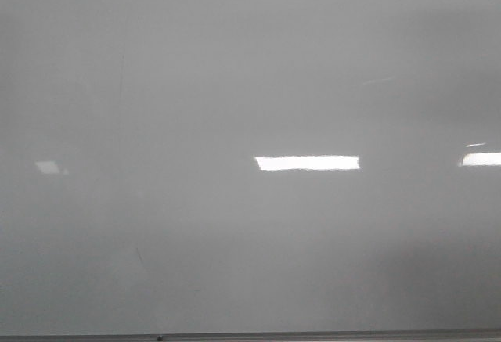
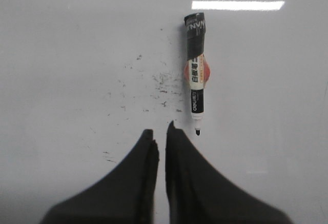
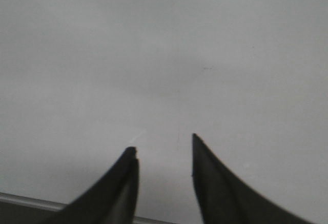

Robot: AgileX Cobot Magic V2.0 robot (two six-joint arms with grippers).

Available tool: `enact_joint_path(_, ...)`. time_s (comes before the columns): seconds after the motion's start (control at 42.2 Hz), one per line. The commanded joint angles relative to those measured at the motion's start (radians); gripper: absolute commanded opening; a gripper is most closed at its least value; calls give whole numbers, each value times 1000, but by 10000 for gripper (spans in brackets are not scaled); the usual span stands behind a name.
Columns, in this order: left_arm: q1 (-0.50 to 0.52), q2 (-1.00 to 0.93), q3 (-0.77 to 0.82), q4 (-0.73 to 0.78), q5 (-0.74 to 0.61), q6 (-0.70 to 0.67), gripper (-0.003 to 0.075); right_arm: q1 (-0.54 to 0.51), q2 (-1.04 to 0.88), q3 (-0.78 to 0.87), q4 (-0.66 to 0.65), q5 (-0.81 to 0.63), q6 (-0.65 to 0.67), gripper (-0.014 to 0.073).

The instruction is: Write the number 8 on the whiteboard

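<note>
A glossy pale grey whiteboard (image 1: 156, 84) fills the front view, blank of any written figure, with a thin metal edge running along its bottom. Across it from left to right sit a faint square glare patch (image 1: 48, 167), a bright rectangular light reflection (image 1: 307, 163) near the middle, and a second bright bar (image 1: 481, 159) cut off at the right border. A faint thin vertical scratch and a few smudges mark the left half. Neither arm shows in this view.

In the left wrist view, the left tool (image 2: 160, 131) hovers over a white surface with its two dark fingers nearly together, only a narrow slit between them and nothing held. Just beside the tips lies a whiteboard marker (image 2: 195, 70), uncapped, its black nib nearest the fingers and its black end farthest from them; the white barrel carries printed lettering, and a round orange-red piece sticks out from behind it. Scattered black ink specks (image 2: 161, 80) dot the surface alongside the marker.

In the right wrist view, the right tool (image 3: 163, 149) has its dark fingers parted in a moderate gap, empty, over bare grey board, with a metal edge strip (image 3: 31, 201) visible at the corner behind one finger.
</note>
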Motion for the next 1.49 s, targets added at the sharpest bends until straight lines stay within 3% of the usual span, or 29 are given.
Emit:
enact_joint_path(0.0, -1, 32, -38, -11, -68, -10, 285, 6, 29, -28, 8, -68, -12, 536)
enact_joint_path(0.047, -6, 46, -38, -12, -68, -10, 424, 6, 41, -28, 9, -68, -12, 544)
enact_joint_path(0.119, -26, 75, -41, -26, -68, -10, 573, 6, 60, -28, 20, -68, -11, 539)
enact_joint_path(0.213, -69, 118, -51, -26, -70, -10, 627, 6, 80, -28, 32, -69, -11, 539)
enact_joint_path(0.711, -104, 480, -68, -62, -341, -10, 489, 6, 93, -28, 32, -72, -11, 539)
enact_joint_path(1.114, -104, 644, -68, -65, -563, -10, 378, 6, 93, -28, 32, -75, -11, 539)
enact_joint_path(1.47, -106, 720, -97, -65, -608, -10, 356, 6, 93, -28, 32, -75, -11, 539)
